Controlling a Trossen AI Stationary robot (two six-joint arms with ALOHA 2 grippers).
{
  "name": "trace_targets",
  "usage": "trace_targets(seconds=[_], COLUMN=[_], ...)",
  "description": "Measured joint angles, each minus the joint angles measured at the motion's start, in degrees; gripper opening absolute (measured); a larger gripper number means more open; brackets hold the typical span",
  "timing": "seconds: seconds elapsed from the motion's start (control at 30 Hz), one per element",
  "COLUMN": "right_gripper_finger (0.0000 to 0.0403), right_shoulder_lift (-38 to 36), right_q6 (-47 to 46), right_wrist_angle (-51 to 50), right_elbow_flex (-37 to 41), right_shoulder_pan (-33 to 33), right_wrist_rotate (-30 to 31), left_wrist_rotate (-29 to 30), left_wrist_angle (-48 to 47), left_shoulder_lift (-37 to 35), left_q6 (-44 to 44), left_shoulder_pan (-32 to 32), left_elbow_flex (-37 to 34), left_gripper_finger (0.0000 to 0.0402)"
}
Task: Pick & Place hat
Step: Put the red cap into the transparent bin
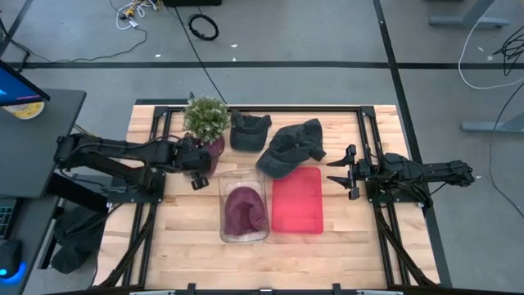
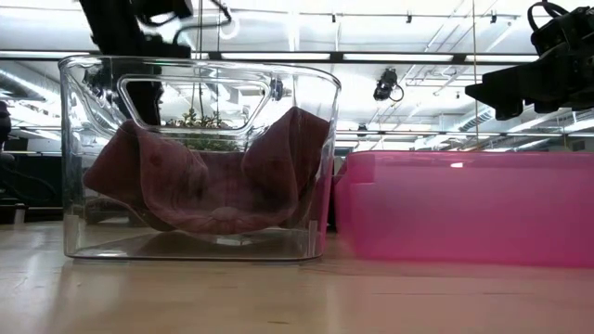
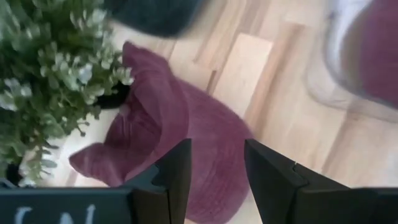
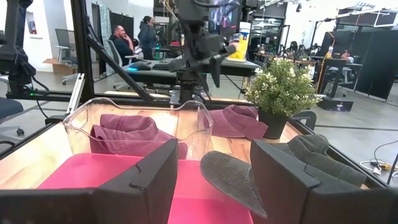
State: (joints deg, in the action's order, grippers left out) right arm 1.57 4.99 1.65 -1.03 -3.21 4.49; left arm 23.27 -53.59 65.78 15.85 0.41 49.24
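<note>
Clear bin [image 2: 200,158] is sitting nearest the low camera, already holding one maroon hat [image 2: 209,186], pink tray [image 2: 464,209] just beside it. Left tool [image 3: 214,177] is hovering open over a second maroon hat [image 3: 180,140] lying on the worktop [image 1: 180,238] against the potted plant [image 1: 205,119] — likely lining up a grasp. Right tool [image 4: 214,180] is waiting open just beyond the pink tray's right edge. Two dark hats [image 1: 291,146] are lying behind the tray. Plant foliage is covering part of the hat — its full outline is hard to judge.
</note>
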Motion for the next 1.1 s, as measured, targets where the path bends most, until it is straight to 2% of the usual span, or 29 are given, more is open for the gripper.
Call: trace_targets(seconds=[0.27,0.53,0.63,0.87,1.1], right_gripper_finger=[0.0205,0.0205,0.0205,0.0205,0.0205], right_shoulder_lift=[0.0,0.01,0.0,0.01,-0.01], right_q6=[0.0,0.0,0.0,0.0,0.0], right_wrist_angle=[0.0,0.0,-0.02,0.0,0.0], right_elbow_flex=[-0.01,0.01,0.0,-0.01,0.01], right_shoulder_pan=[0.01,-0.01,0.0,0.0,-0.01], right_wrist_rotate=[0.01,0.0,0.0,0.01,0.02], left_wrist_rotate=[-6.82,-7.24,-9.06,-9.63,-7.43], left_wrist_angle=[4.46,4.3,4.71,5.58,7.78], left_shoulder_lift=[0.02,0.07,0.07,0.09,0.09], left_q6=[-2.75,2.45,4.32,3.12,1.26], left_shoulder_pan=[9.03,14.86,17.08,20.47,21.35], left_elbow_flex=[-3.23,-4.89,-5.35,-7.59,-7.68], left_gripper_finger=[0.0151,0.0151,0.0151,0.0151,0.0151])
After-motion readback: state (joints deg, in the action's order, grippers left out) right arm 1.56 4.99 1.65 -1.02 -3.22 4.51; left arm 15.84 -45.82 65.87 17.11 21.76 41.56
